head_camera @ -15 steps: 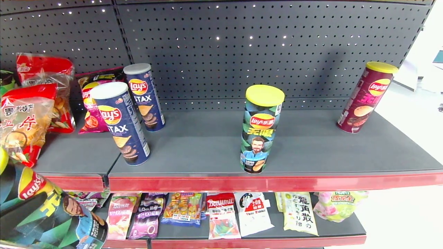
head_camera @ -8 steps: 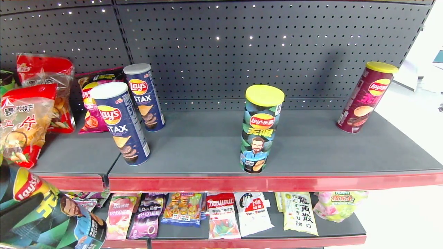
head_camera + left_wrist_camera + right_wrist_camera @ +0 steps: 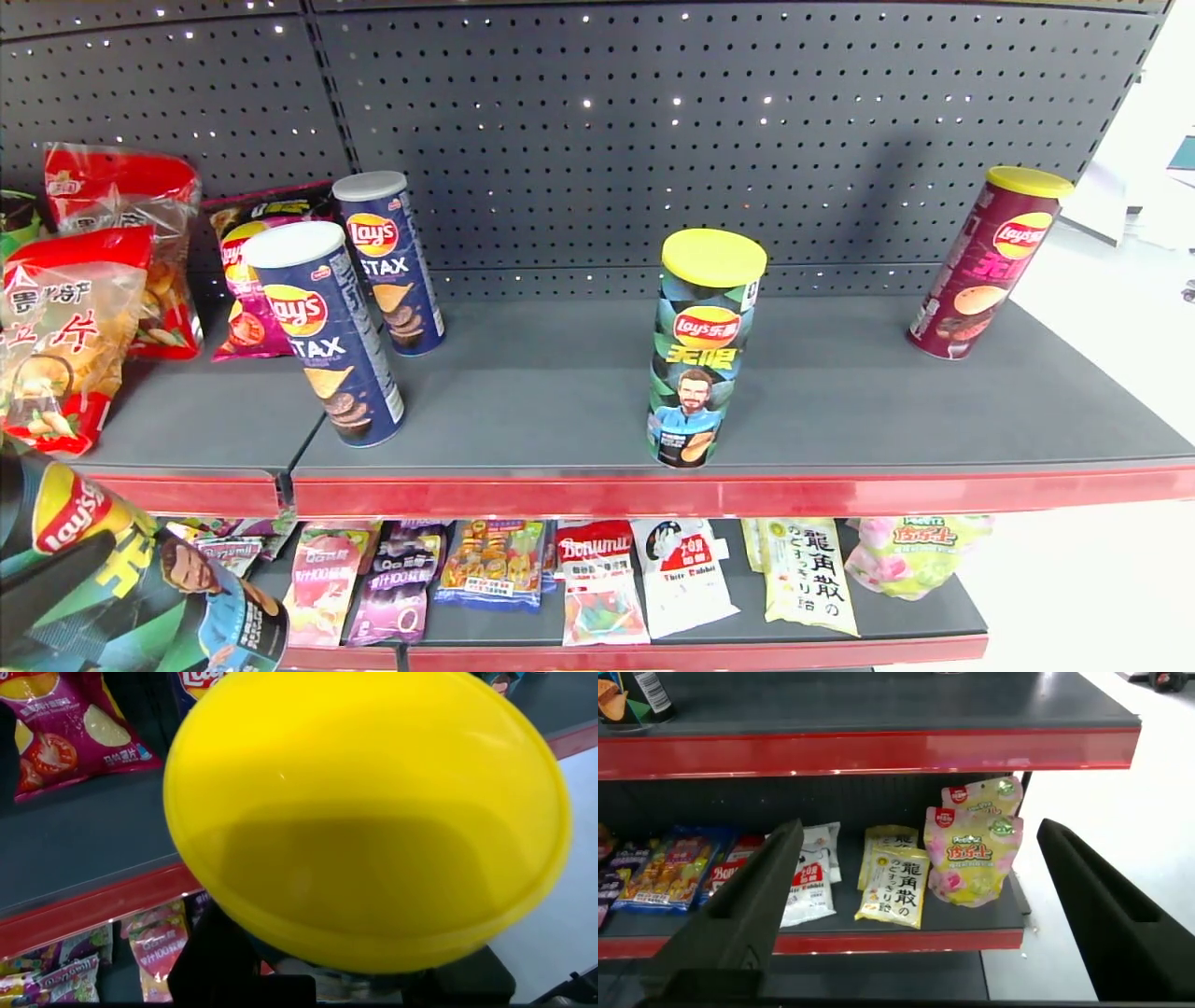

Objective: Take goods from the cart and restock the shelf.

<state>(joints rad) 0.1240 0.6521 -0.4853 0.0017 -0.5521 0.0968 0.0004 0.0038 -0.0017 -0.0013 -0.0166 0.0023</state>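
Head view: at the lower left corner we see the held can point(image 3: 140, 597), green and black with a man's figure on its label. It lies tilted, cut off by the picture's edge, in front of the left end of the lower shelf point(image 3: 896, 616). A dark finger point(image 3: 47, 583) lies across it. On the upper shelf point(image 3: 560, 401) a like can with a yellow lid point(image 3: 702, 350) stands upright near the red front edge. Two dark blue cans point(image 3: 327, 336) stand to its left. A maroon can point(image 3: 988, 266) stands well apart at the right end. Snack bags point(image 3: 65, 308) at the far left are partly cut off. All carry printed logos, and the lower packets' small print is hard to make out.

Left wrist view: the held can's yellow lid point(image 3: 364, 812) hides most of what lies behind it. Under it the left claw point(image 3: 341, 980) is pressed onto the can from both sides, though we see only dark parts of it.

Right wrist view: the right claw point(image 3: 924, 915) is spread wide, and the lower shelf's packets show between its fingers point(image 3: 738, 915). Among them are pink-and-green bags point(image 3: 976, 849) and a yellow-and-white packet point(image 3: 896, 882) with writing.
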